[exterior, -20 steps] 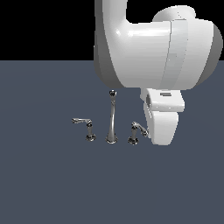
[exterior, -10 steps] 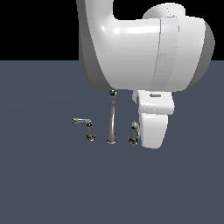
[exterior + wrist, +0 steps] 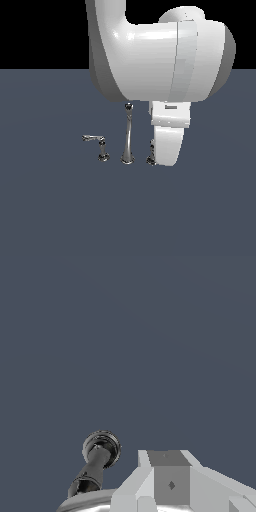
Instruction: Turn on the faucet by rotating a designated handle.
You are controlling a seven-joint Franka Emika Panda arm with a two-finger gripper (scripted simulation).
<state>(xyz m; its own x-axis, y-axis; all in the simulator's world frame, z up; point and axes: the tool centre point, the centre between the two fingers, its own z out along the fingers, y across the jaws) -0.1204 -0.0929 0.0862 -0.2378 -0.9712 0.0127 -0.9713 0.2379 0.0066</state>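
Chrome handle (image 3: 150, 159) – mostly hidden behind white hand (image 3: 165, 145).

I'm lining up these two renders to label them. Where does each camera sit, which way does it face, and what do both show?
Exterior view: off the arm, raised above the floor, facing down at the faucet; the bulky white arm fills the upper frame and its hand hides most of the handle, while the twin handle stands clear.
Wrist view: on the wrist, looking down past the gripper at a chrome post with a dark ring.
Shared: the arm's hand, probably the handle's post.
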